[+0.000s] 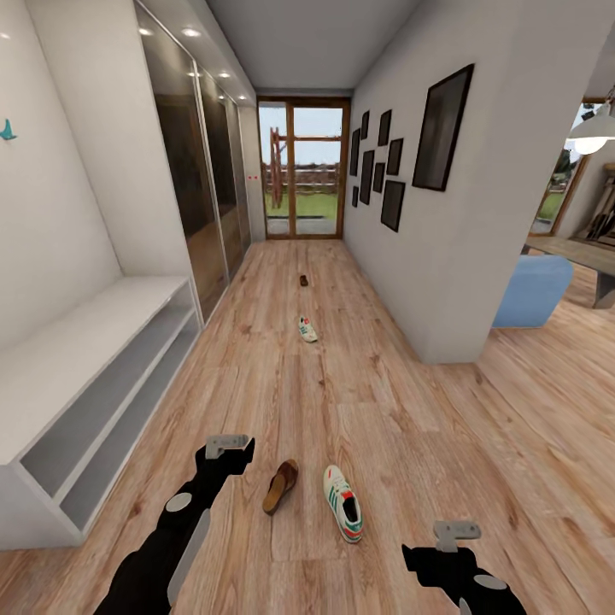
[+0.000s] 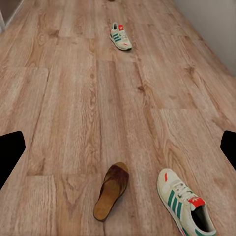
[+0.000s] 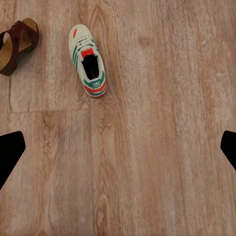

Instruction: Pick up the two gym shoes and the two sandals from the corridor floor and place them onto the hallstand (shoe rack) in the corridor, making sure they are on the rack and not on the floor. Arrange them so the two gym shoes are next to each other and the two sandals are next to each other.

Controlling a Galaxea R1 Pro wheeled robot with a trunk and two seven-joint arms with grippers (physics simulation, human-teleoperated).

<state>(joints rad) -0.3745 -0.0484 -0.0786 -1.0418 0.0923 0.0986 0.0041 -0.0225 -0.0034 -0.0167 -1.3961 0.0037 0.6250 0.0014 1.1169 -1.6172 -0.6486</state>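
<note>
One gym shoe (image 1: 343, 502) (image 2: 184, 201) (image 3: 88, 61) lies on the corridor floor (image 1: 384, 427) just ahead of me. A brown sandal (image 1: 280, 486) (image 2: 112, 191) (image 3: 17, 44) rests close to its left. Farther down the corridor lie a second gym shoe (image 1: 307, 329) (image 2: 120, 36) and, beyond it, a second sandal (image 1: 303, 279). The white hallstand (image 1: 85, 359) stands along the left wall, its top and shelves bare. My left gripper (image 1: 229, 444) (image 2: 118, 150) hovers open left of the near sandal. My right gripper (image 1: 457, 531) (image 3: 118, 150) is open, right of the near gym shoe and nearer to me.
A white wall corner (image 1: 444, 256) with framed pictures juts in on the right. Behind it is a blue ottoman (image 1: 530, 290). Dark glass wardrobe doors (image 1: 196, 188) line the left past the hallstand. A glass door (image 1: 303, 171) closes the corridor's far end.
</note>
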